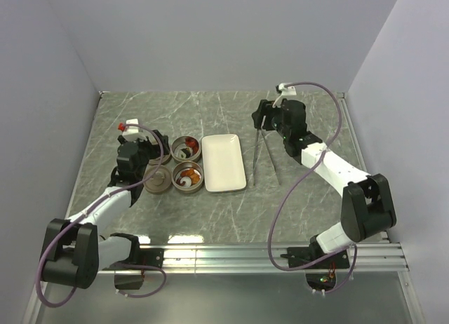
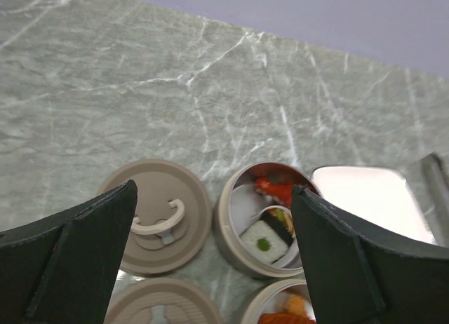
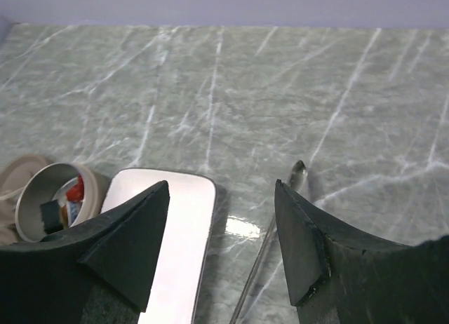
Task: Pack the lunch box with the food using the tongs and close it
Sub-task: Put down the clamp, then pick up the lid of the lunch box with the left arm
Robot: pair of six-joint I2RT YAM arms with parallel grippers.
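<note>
Packing looks finished; closing follows. At the white rectangular tray's [image 1: 223, 163] 9 o'clock, two round brownish-grey metal tins [image 2: 224, 233] hold orange-red food [image 2: 275, 191], flat handled lids [image 2: 158, 198] beside them; slim dark tongs [image 1: 257, 156] lie at 3 o'clock. Left gripper [image 2: 214, 194] and right gripper [image 3: 222, 187]: released, empty. Next: pinch a lid handle.

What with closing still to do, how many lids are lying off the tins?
2. One lid lies just left of the far tin, below the left gripper; the other lid lies left of the near tin. None seems hidden.
</note>
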